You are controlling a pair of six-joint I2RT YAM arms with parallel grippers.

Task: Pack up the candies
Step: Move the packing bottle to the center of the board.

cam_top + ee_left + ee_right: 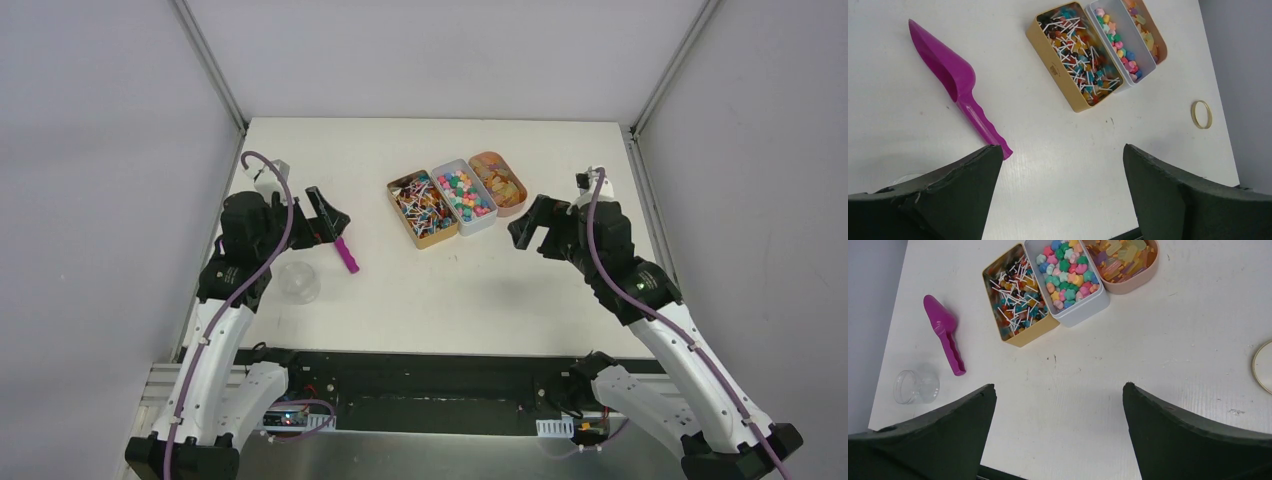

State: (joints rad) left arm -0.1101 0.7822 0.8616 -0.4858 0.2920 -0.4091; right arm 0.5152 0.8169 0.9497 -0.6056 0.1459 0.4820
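L gripper (1060, 148) hangs over left part of table (560, 290), jaws spread wide, nothing btwn them. Clear plastic cup (297, 282) stands near the arm, twd the table's near edge. Magenta scoop (955, 82) lies flat just beside L fingers (948, 195), apart from them. Centre-back: 3 open tins in a row, sides touching, and the candies (460, 195) are inside them. Gold tin (1055, 67) has stick candies (1078, 50), white tin (1083, 307) has pastel lumps (1068, 270), and peach oval tin (1140, 282) has yellow-orange pcs (1120, 255). R gripper (1058, 385) is just right of tins, jaws wide apart, empty. Thin gold ring (1201, 114) lies on table right of tins.
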